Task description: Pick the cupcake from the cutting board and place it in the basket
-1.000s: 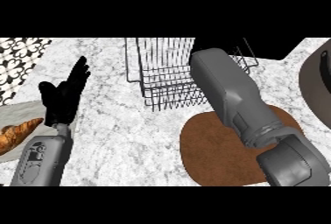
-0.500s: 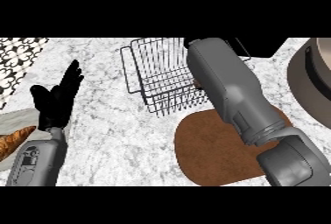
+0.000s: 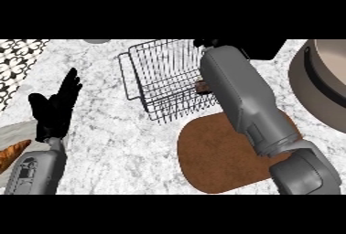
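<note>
Your right forearm (image 3: pixel 246 98) reaches across the wire basket (image 3: pixel 162 80), and the right hand (image 3: pixel 206 43) shows only as a dark bit at the basket's far rim, so you cannot tell how its fingers stand. A small brown thing, probably the cupcake (image 3: pixel 201 87), sits inside the basket, just beside the forearm and nearer to you than that hand, while the brown cutting board (image 3: pixel 216 155) lies under the elbow. Your left hand (image 3: pixel 54 112) rests open, fingers straight, well apart to the left of the basket.
</note>
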Robot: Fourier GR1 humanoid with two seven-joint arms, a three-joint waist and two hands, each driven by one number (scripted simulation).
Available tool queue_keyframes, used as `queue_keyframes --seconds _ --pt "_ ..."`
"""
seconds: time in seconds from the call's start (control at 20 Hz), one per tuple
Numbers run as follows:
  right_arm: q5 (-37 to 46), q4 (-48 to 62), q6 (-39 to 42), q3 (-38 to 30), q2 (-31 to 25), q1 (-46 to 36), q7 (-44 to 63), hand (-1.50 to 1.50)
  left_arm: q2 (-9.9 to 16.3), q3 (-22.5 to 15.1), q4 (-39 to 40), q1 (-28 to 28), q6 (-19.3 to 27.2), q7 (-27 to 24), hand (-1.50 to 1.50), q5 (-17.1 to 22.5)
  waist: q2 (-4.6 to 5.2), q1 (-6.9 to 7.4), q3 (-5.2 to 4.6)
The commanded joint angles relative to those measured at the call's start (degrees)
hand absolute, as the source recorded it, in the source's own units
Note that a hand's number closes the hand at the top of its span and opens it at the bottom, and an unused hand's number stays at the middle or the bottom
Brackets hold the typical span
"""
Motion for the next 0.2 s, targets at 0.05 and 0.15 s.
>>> queue_keyframes --seconds 0.05,0.15 --pt "-0.5 -3.1 -11.8 1.0 0.7 4.2 12.0 -1.5 0.8 1.0 0.0 -0.3 0.1 0.6 0.0 0.3 -0.67 -0.93 0.06" --pt "-0.6 -4.2 -12.8 2.2 0.7 4.5 11.6 -1.5 -0.4 0.2 0.2 1.1 0.1 -0.2 0.0 0.3 -0.88 -0.3 -0.01"
